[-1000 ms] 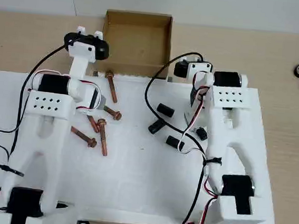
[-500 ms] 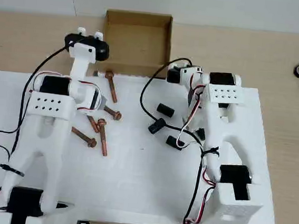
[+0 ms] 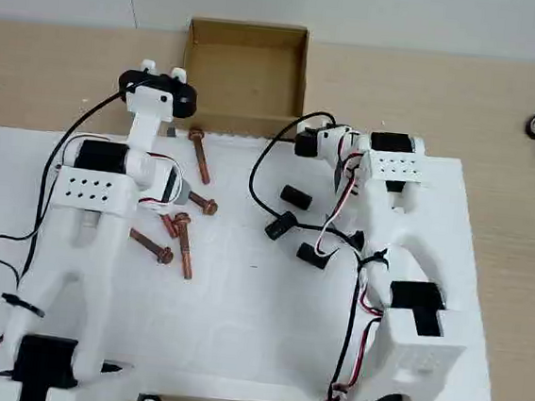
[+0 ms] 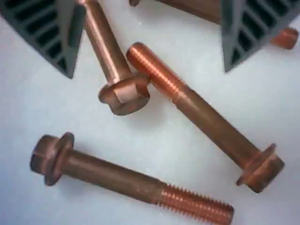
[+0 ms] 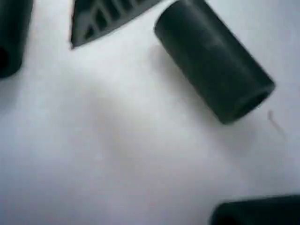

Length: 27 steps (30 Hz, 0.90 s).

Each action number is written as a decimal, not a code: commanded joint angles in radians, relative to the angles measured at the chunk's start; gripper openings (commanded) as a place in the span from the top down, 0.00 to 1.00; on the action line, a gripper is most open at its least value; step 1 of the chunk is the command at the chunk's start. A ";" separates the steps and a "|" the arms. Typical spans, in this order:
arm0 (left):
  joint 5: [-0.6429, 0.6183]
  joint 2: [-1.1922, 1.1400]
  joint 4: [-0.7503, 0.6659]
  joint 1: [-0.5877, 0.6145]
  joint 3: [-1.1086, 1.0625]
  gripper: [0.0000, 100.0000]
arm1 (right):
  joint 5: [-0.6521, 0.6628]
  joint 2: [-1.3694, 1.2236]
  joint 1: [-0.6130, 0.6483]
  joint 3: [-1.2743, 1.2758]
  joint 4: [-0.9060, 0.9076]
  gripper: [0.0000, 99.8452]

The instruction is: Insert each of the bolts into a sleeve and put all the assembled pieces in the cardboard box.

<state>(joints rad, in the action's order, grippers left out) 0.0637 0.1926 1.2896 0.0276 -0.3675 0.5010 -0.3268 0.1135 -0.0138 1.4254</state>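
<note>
In the high view, the right arm [image 3: 393,175] had swung over in the last second. Its front end had come closer to the black sleeves [image 3: 295,197]. The left arm [image 3: 88,193] had moved only a little and stayed over the copper bolts [image 3: 185,247]. No bolt and no sleeve had moved on the white sheet [image 3: 236,330]. The cardboard box [image 3: 248,33] had nothing in it. So I think the job was just at its start. Each arm looked ready to pick up one piece, and no bolt was in a sleeve yet. The sleeves lay beside the right arm's front end, on the side toward the left arm.

In the left wrist view, the left gripper [image 4: 150,33] was spread wide and held nothing. Its two dark fingers [image 4: 47,28] stood over the bolts. One bolt [image 4: 110,61] ran close along one finger, and its head lay between the two fingers. A second bolt [image 4: 206,117] started between the fingers and ran out past the tips. A third bolt [image 4: 117,176] lay farther out, past both tips.

In the right wrist view, a dark part of the right gripper [image 5: 108,14] showed. I could not tell if this gripper was spread or pressed together. One sleeve [image 5: 215,61] lay on its side just beside that part and did not touch it.
</note>
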 commanded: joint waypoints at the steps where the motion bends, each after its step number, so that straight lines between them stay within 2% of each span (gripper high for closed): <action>1: 0.009 0.005 -0.020 0.005 0.004 0.80 | 0.011 -0.015 -0.038 -0.029 -0.028 0.85; 6: 0.009 0.005 -0.017 0.005 0.004 0.80 | 0.034 -0.082 -0.074 -0.029 -0.028 0.85; 12: 0.008 0.005 -0.015 0.005 0.004 0.80 | 0.032 -0.104 -0.081 -0.029 0.027 1.00; 21: 0.008 0.012 0.040 -0.005 0.012 0.81 | 0.017 0.016 -0.076 -0.081 0.111 0.99; 27: 0.005 0.006 0.172 -0.043 0.139 0.90 | -0.081 0.205 -0.079 -0.176 0.242 1.00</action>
<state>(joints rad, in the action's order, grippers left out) 0.0713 0.1926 1.3940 0.0061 -0.3307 0.4549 -0.2409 0.0368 -0.1381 1.6019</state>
